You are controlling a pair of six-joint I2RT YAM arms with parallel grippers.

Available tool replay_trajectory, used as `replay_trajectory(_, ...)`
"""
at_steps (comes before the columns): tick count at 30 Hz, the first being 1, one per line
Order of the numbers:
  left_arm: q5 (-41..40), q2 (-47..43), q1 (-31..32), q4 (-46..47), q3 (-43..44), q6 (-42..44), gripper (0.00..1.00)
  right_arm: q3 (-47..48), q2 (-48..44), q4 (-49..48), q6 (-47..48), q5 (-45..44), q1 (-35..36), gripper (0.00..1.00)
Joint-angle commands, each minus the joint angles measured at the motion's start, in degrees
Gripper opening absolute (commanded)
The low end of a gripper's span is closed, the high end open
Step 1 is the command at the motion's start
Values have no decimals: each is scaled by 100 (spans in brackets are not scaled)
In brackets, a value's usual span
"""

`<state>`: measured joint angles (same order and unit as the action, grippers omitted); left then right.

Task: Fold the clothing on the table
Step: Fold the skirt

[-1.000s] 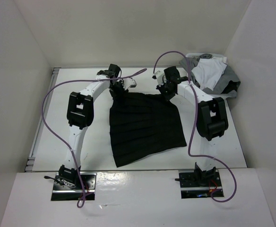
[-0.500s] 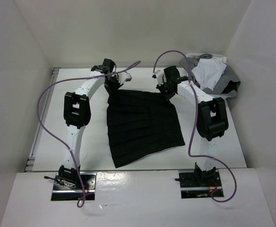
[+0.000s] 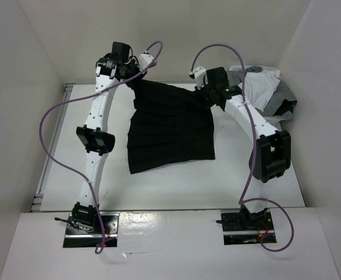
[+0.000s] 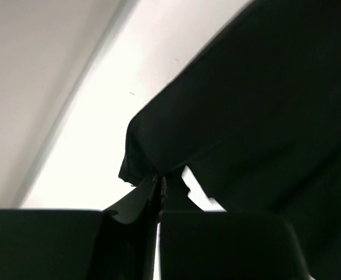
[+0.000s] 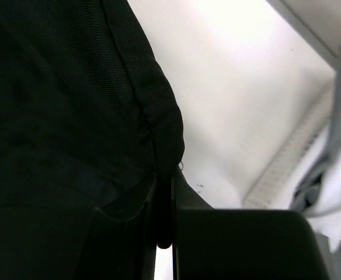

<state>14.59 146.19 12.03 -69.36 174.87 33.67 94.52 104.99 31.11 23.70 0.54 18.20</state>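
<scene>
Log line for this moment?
left fingers: shut on skirt | right fingers: shut on skirt | skirt: far edge raised, hem on table | fold: not yet made

white table (image 3: 176, 186); clothing (image 3: 170, 131) partly on it; basket (image 3: 236, 70) in corner

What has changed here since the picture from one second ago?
The left gripper shut on the far left corner of the clothing. Both grippers rose, lifting its far edge; its near hem slid farther away over the table. The right gripper kept its corner; the grey and white heap stayed.
</scene>
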Motion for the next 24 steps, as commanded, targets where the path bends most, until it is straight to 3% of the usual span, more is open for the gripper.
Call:
replay_trajectory(1, 367, -133, -201, -543, -300, -186, 1, -109, -592, 211, 248, -352, -71, 0)
replay_trajectory(11, 1072, -1970, -17, -342, -3123, -87, 2, -522, -1278, 949, 301, 113, -71, 0)
replay_trajectory(15, 1003, -3250, -17, 720, -4887, -545, 2, -899, -1498, 1002, 249, 227, -71, 0)
replay_trajectory(16, 784, -3498, 44, 1262, -5753, -676, 2, -952, -1499, 1002, 197, 228, -71, 0)
replay_trajectory(24, 642, -4660, 106, 2137, -8150, -836, 3, -1559, -1930, 1274, 249, 228, 351, 0)
